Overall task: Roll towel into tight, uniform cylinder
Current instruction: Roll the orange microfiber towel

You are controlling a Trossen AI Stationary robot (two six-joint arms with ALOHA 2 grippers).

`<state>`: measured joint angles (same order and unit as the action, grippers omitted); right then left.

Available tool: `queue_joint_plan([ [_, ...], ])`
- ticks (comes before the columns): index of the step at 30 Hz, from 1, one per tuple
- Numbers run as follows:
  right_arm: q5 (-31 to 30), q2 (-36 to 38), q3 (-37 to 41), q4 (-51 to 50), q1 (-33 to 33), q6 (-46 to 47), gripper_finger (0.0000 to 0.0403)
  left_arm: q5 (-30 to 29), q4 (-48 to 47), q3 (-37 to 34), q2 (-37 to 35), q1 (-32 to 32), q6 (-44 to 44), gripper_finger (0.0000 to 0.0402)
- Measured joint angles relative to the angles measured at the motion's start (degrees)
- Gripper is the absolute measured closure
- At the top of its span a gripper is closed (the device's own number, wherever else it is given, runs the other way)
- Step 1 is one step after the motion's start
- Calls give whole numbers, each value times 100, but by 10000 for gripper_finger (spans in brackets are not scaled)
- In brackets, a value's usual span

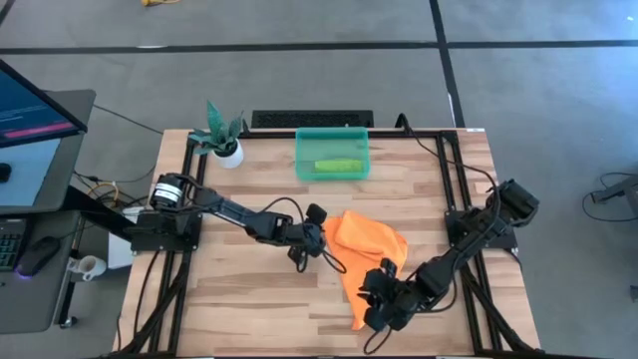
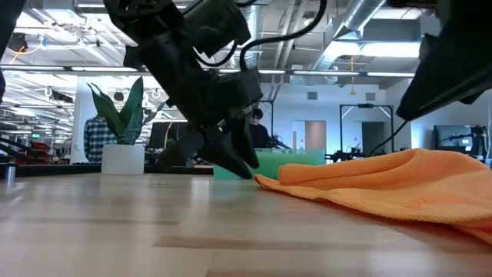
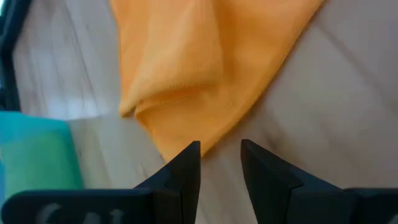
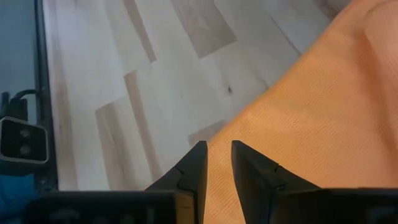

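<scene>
The crumpled orange cloth towel (image 1: 367, 249) could be rolled unevenly: left gripper (image 3: 220, 163) slightly apart at its edge, right gripper (image 4: 217, 163) narrowly parted, nothing clamped.

Green bin (image 1: 333, 155) (far edge); potted plant (image 1: 222, 137) beside it; monitor (image 1: 35, 150).

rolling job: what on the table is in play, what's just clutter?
In play:
- orange towel, lying crumpled and unrolled
- left gripper, at its edge
- right gripper, at its near end

Clutter:
- green bin
- potted plant
</scene>
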<state>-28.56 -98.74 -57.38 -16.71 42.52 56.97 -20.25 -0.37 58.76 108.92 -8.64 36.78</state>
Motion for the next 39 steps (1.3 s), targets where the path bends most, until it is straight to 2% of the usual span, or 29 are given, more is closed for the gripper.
queue_joint_plan([
  [14,15,0,1,-24,-65,2,308,492,257,3,129,302,413,295],
  [18,14,0,1,-34,-65,3,308,447,526,9,368,297,597,295],
  [23,14,0,3,-28,-65,4,308,-40,880,20,568,263,606,295],
  [28,15,0,1,-42,-65,4,308,-89,891,23,621,325,601,296],
  [32,15,0,3,-42,-65,4,308,-213,704,24,627,343,76,324],
  [36,15,0,3,-43,-65,4,308,-497,215,27,595,263,-739,386],
  [39,15,0,3,-46,-65,4,308,-1137,-214,27,590,89,-1316,393],
])
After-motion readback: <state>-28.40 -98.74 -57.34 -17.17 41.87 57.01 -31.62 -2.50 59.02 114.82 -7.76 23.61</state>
